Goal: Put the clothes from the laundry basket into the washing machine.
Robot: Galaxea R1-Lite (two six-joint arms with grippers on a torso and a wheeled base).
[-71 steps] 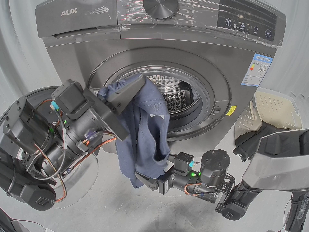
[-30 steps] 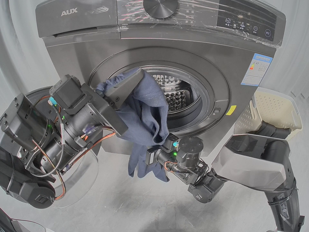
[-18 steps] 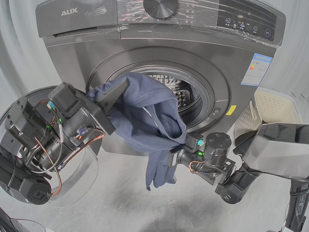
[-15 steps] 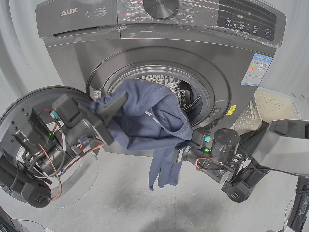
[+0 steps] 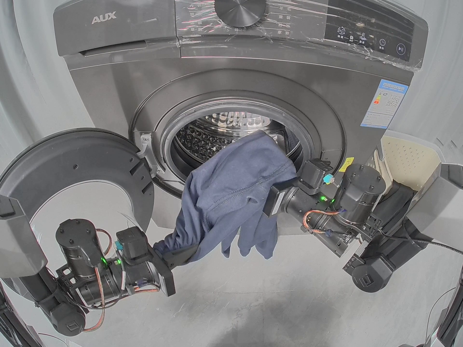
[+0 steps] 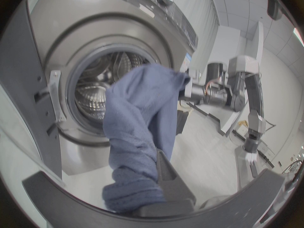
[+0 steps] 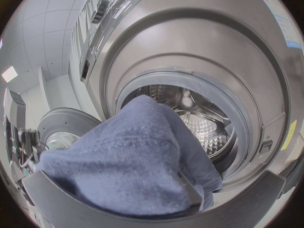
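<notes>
The left tool (image 5: 185, 255) has dropped low beside the open door (image 5: 72, 160), while the right tool (image 5: 270, 201) has risen to the washing machine's (image 5: 231, 73) opening; both grip the blue shirt (image 5: 231, 189), which hangs stretched between them in front of it.

Test lab, plastic-wrapped washing machine (image 5: 144, 80), ceiling tiles (image 7: 41, 13), bare floor (image 5: 270, 295)

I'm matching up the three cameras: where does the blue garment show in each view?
Head view: the blue garment hangs mid-picture from left gripper to right gripper, before the drum opening.
Left wrist view: garment stretches from its gripper across the drum opening.
Right wrist view: garment bunched nearest the camera, partly covering the drum opening.
Shared landmark: the drum opening.
</notes>
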